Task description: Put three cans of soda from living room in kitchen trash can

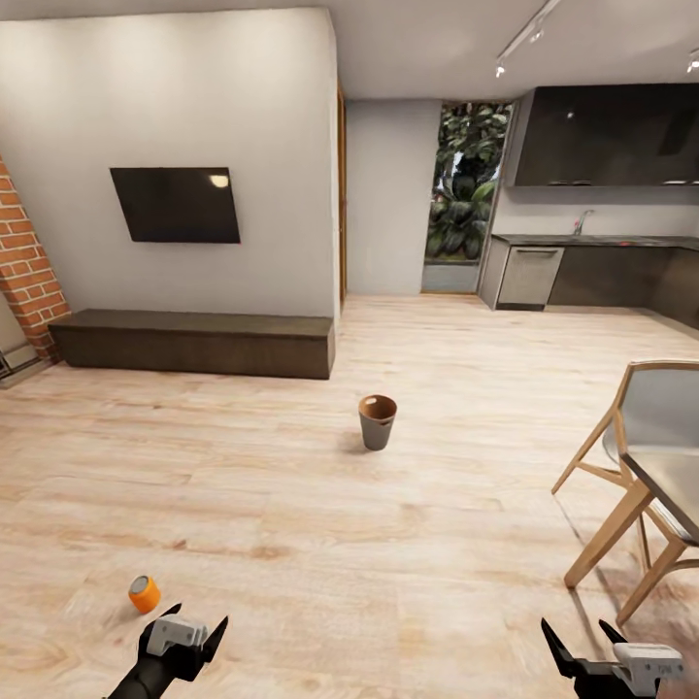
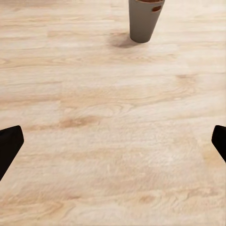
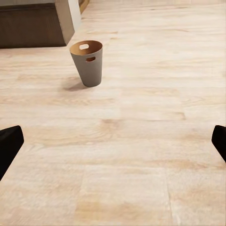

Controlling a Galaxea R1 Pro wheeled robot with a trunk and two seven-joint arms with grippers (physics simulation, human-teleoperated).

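We stand on the wood floor (image 1: 291, 505) with the trash can (image 1: 377, 421) ahead of us, and we take this bin as our landmark. It stands upright in the open floor, away from any furniture, and we think it is placed so that we can come to it from any side. An orange soda can (image 1: 144, 593) stands upright on the floor, well apart from the bin on the near side and just beside our left gripper (image 1: 191, 631); its silver top looks up toward the camera. It is not in the bin, so for this can the job is not done; a standing can may tip when we touch it. The other two cans we cannot place from here. Beyond the bin, a low dark bench (image 1: 194, 342) runs under a wall screen (image 1: 176, 204), and further behind, to the side, are the kitchen cabinets (image 1: 602, 272). A wooden chair (image 1: 641, 476) is on the near side of the bin, close to our right gripper (image 1: 582, 643). Both arms hang low and point forward at the bin, probably a resting pose for driving. The left gripper has its fingers (image 2: 9, 146) spread wide, and between them we see only bare floor; it holds nothing and touches nothing. The right gripper is the same: fingers (image 3: 9, 143) far apart, empty, clear of the floor
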